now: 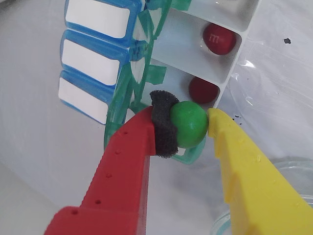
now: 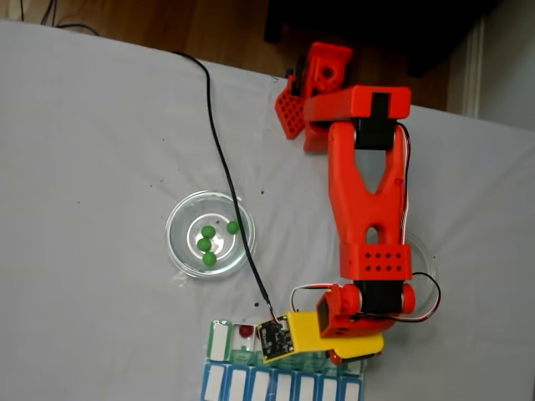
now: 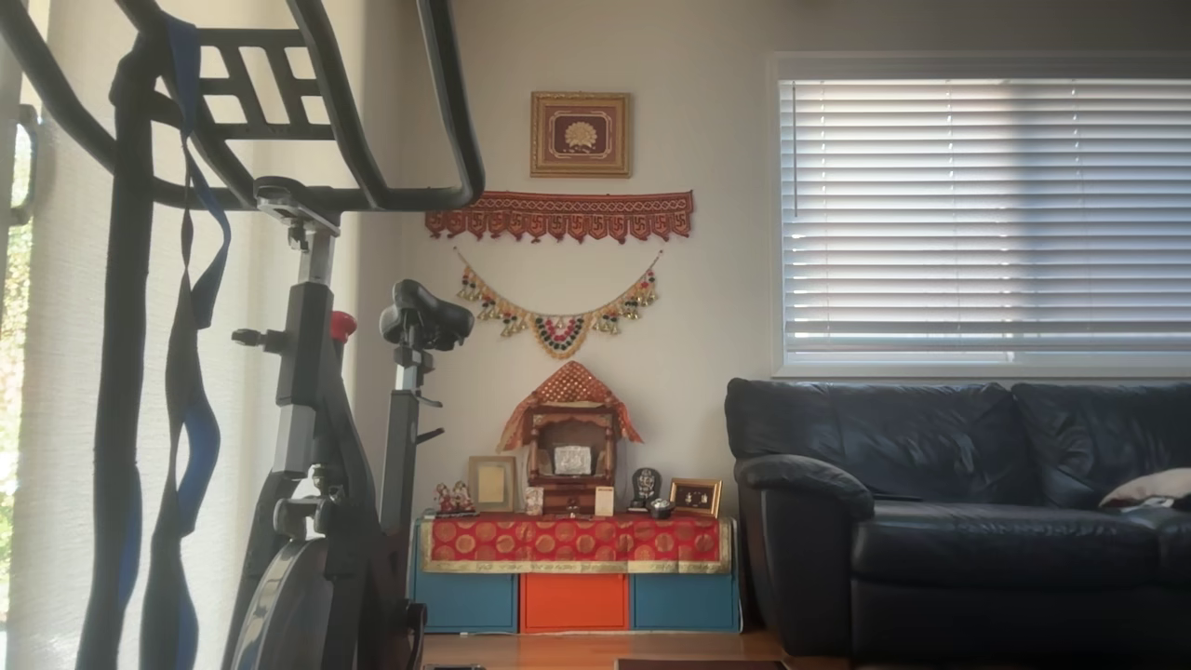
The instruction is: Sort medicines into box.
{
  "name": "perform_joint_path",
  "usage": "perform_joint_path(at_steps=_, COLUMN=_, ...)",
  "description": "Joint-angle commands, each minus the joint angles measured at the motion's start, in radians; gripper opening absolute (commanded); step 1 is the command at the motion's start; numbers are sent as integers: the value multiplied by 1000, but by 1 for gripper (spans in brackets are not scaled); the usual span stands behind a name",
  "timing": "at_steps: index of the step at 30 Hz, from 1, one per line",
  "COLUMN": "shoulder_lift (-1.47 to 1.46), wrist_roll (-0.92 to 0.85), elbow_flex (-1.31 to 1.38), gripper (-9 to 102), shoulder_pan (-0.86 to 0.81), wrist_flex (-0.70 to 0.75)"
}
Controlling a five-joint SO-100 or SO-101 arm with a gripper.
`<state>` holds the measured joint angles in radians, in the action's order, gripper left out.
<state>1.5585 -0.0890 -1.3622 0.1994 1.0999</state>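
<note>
In the wrist view my gripper point(image 1: 185, 122) is shut on a bright green ball point(image 1: 190, 125), pinched between the black foam pad on the red finger point(image 1: 128, 161) and the yellow finger point(image 1: 244, 161). The ball hangs just over the near end of the box point(image 1: 195, 66), beside a compartment that holds a dark red ball point(image 1: 203, 89). Another dark red ball point(image 1: 218, 38) lies one compartment further on. The translucent green lids point(image 1: 142, 73) stand open. In the fixed view the gripper point(image 2: 338, 357) is low over the box point(image 2: 230, 357). Several green balls point(image 2: 207, 244) lie in a glass dish point(image 2: 180, 219).
A row of blue-lidded compartments point(image 1: 93, 61) adjoins the box point(image 2: 276, 386). A second glass dish point(image 2: 426, 266) sits partly under the orange arm point(image 2: 368, 192). A black cable point(image 2: 219, 159) runs across the white tabletop and over the first dish. The other view shows a living room.
</note>
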Motion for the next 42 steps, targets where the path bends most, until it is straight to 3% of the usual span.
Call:
perform_joint_path(at_steps=1, shoulder_lift=17, wrist_roll=12, elbow_flex=132, gripper=2, shoulder_pan=12, wrist_flex=5)
perform_joint_path(at_steps=12, shoulder_lift=-18, wrist_roll=37, elbow_flex=149, gripper=9, shoulder_pan=14, wrist_flex=-8)
perform_joint_path(at_steps=21, shoulder_lift=40, wrist_roll=35, elbow_flex=123, gripper=29, shoulder_pan=6, wrist_flex=15)
perform_joint_path(at_steps=34, shoulder_lift=72, wrist_roll=15, elbow_flex=100, gripper=25, shoulder_pan=3, wrist_flex=34)
perform_joint_path(at_steps=42, shoulder_lift=135, wrist_roll=-17, elbow_flex=163, gripper=7, shoulder_pan=-55, wrist_flex=163)
